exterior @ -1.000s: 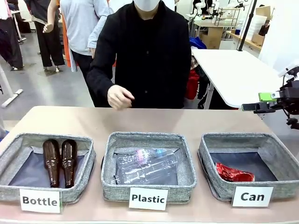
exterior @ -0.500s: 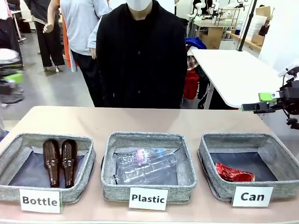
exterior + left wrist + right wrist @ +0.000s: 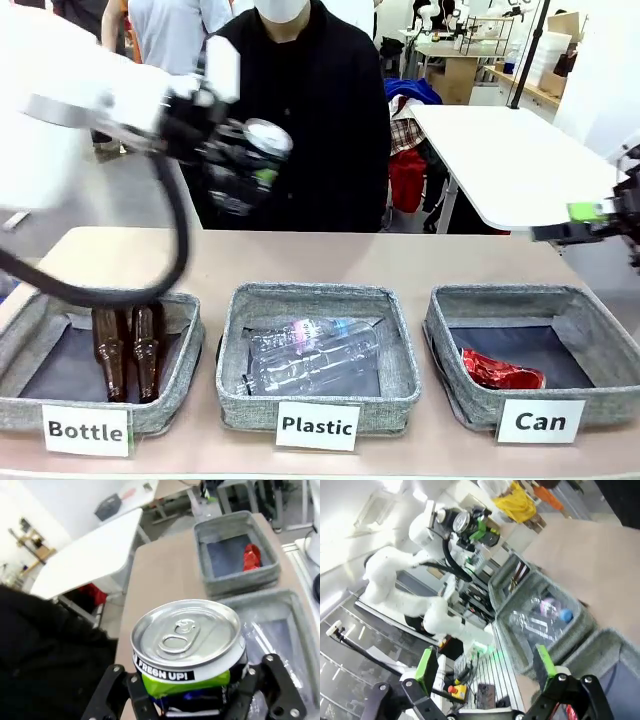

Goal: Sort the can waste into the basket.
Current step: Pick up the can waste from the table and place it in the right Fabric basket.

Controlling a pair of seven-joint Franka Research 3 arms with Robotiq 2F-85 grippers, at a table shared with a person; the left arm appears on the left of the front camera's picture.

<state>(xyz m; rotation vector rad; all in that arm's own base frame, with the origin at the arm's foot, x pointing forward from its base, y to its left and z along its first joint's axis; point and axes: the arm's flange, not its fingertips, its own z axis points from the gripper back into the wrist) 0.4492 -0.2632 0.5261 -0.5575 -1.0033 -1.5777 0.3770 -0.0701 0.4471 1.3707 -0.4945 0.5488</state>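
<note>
My left gripper [image 3: 245, 168] hangs high over the table's far left-middle, shut on a drink can [image 3: 268, 138] with a silver top. In the left wrist view that can [image 3: 187, 645] shows a pull tab, a black printed band and green below, with the left gripper [image 3: 192, 686] clamped on both sides. A shiny red crushed can [image 3: 500, 372] lies in the grey "Can" basket [image 3: 500, 296] at the right, also seen as the basket [image 3: 235, 580] holding the red can [image 3: 251, 557]. My right gripper [image 3: 585, 225] hovers open beyond that basket's far right corner; the right gripper [image 3: 485, 665] holds nothing.
The middle "Plastic" basket [image 3: 318, 294] holds clear plastic bottles [image 3: 315, 355]. Two brown bottles [image 3: 128, 345] lie in the left "Bottle" basket [image 3: 110, 296]. A person in black [image 3: 310, 120] stands at the far edge. Bare tabletop [image 3: 400, 260] runs behind the baskets.
My left arm has swung in from the left, carrying the can over the far left-middle of the table. The person's hand has drawn back. The right gripper has edged slightly right.
</note>
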